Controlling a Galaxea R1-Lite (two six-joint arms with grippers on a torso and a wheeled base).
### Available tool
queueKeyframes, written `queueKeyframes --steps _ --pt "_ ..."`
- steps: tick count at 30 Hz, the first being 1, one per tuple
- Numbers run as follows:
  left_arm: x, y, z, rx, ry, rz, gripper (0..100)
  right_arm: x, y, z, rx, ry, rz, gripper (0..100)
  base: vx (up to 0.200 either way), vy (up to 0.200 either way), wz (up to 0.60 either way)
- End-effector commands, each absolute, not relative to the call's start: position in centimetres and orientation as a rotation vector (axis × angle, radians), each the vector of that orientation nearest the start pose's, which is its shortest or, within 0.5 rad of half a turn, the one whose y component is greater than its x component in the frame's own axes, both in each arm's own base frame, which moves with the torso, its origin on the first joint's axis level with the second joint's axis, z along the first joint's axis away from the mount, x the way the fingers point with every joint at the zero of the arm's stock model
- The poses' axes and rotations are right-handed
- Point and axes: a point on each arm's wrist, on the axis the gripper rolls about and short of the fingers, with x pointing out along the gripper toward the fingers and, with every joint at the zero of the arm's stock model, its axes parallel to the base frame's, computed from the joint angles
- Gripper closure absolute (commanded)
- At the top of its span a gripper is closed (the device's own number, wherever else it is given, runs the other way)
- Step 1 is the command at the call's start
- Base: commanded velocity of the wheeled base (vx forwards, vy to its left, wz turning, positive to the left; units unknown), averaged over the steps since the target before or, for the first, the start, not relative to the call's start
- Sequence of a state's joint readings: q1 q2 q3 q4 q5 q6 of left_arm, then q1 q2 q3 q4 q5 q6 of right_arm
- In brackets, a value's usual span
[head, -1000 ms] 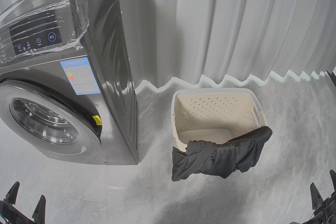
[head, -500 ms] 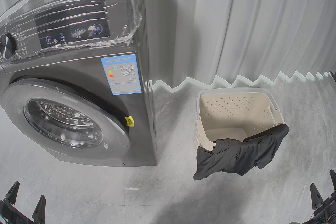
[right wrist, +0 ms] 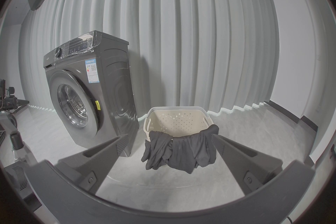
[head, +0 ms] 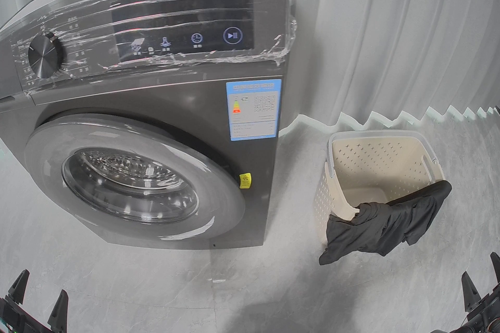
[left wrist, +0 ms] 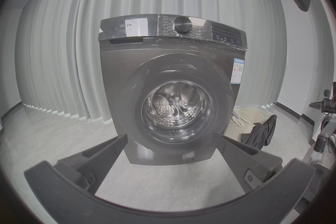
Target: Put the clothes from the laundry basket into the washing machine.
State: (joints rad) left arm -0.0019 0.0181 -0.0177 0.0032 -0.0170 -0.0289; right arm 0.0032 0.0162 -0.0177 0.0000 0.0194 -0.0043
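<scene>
Head view: one grey metal washing machine (head: pixel 156 141), round glass door slightly open, left of one perforated cream plastic laundry basket (head: pixel 380 162) with one limp dark garment (head: pixel 385 227) draped over its near rim; left wrist view: left gripper (left wrist: pixel 168 139) spread wide, empty; right wrist view: right gripper (right wrist: pixel 168 138) likewise.

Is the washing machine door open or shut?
Slightly open. The round door's right edge stands out from the front of the washing machine.

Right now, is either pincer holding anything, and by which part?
Nothing is held. The left pincer and right pincer are both open and empty; the dark grey cloth garment hangs over the near rim of the cream perforated plastic laundry basket.
</scene>
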Motion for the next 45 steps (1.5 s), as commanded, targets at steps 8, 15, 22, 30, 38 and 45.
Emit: queueKeyframes --steps 8,15,22,30,38,45 --pt "-2.26 -0.03 7.57 -0.029 0.006 -0.020 0 -2.29 0.04 7.59 -0.003 -0.002 0.023 0 0.000 0.200 0.00" --pt "-2.26 -0.03 7.57 -0.029 0.006 -0.020 0 -2.29 0.04 7.59 -0.003 -0.002 0.023 0 0.000 0.200 0.00" --pt "-2.26 -0.03 7.57 -0.029 0.006 -0.020 0 -2.28 0.04 7.55 -0.005 0.000 0.023 0 0.000 0.086 0.00" --pt "-2.26 -0.03 7.57 -0.031 0.006 -0.020 0 -2.28 0.04 7.55 -0.003 0.000 0.023 0 -0.075 0.000 0.00" --pt "-2.26 -0.03 7.57 -0.031 0.006 -0.020 0 -2.29 0.04 7.59 -0.005 -0.002 0.023 0 -0.075 0.000 0.00" --pt "-2.26 -0.03 7.57 -0.031 0.006 -0.020 0 -2.29 0.03 7.59 -0.005 -0.002 0.018 0 0.000 0.000 0.00"
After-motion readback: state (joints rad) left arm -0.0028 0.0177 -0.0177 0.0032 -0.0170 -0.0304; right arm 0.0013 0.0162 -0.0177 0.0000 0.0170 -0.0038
